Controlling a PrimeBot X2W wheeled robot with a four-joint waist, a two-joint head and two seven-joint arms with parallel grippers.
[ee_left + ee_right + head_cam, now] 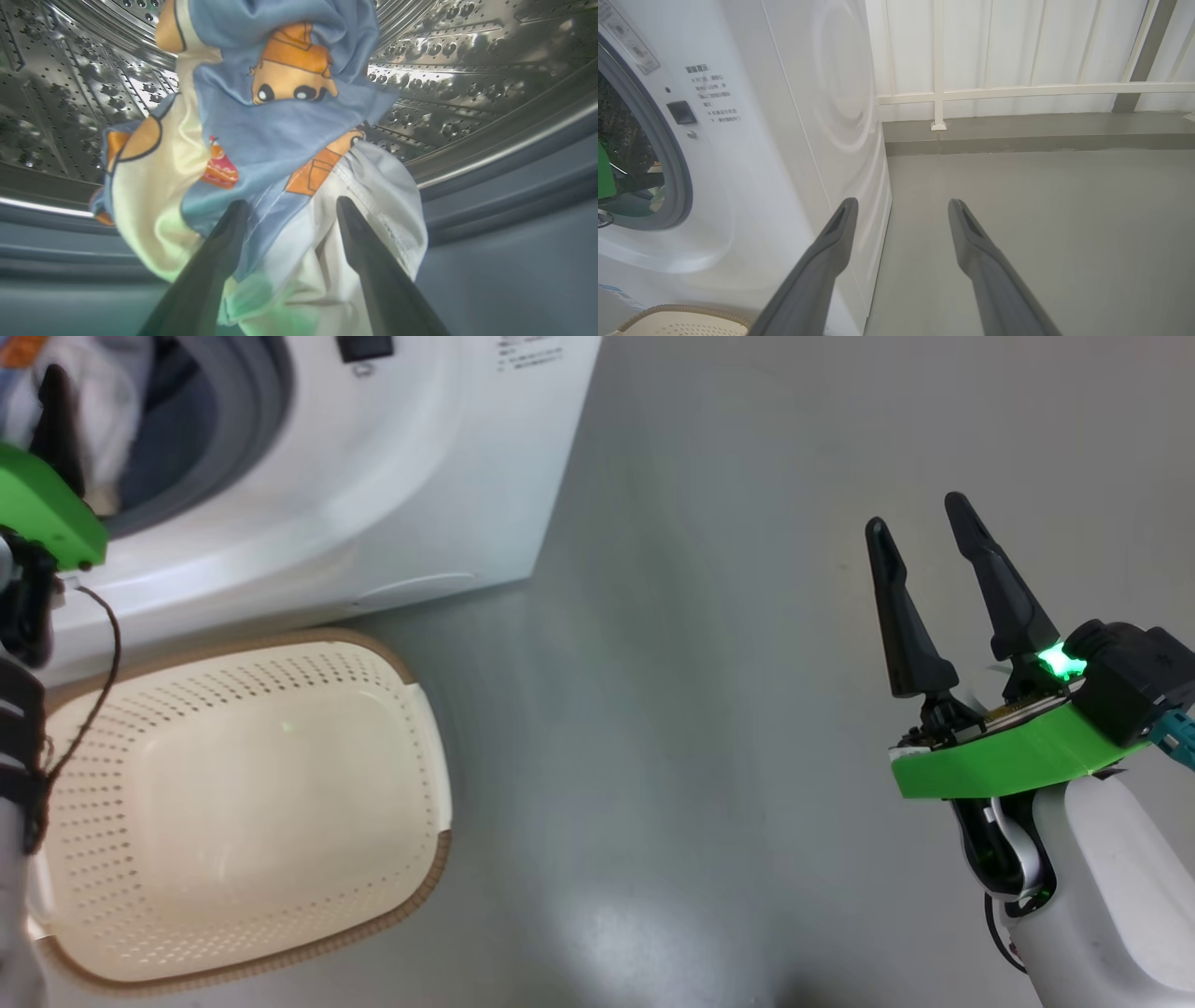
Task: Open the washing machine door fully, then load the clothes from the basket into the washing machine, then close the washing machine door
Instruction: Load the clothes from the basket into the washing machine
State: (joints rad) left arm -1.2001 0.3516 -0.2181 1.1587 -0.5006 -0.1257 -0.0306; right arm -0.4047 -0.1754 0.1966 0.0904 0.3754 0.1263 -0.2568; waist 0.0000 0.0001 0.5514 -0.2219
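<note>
Inside the washing machine [467,60] the clothes [280,135] lie bunched between and just beyond the wide-spread fingers of the left gripper [292,203], ungripped, while the right gripper [917,518] gapes empty above the floor [700,709].

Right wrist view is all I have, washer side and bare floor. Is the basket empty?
Observer: Yes. The head view shows the basket with nothing in it, standing on the floor against the washing machine.
Operator: So where are the clothes?
Observer: In the left wrist view the clothes lie bunched inside the steel drum.
Operator: Is the left gripper holding them?
Observer: No. The left gripper is open, fingers apart with nothing pinched between them. The cloth lies just past the tips, and I can't tell whether they touch it.
</note>
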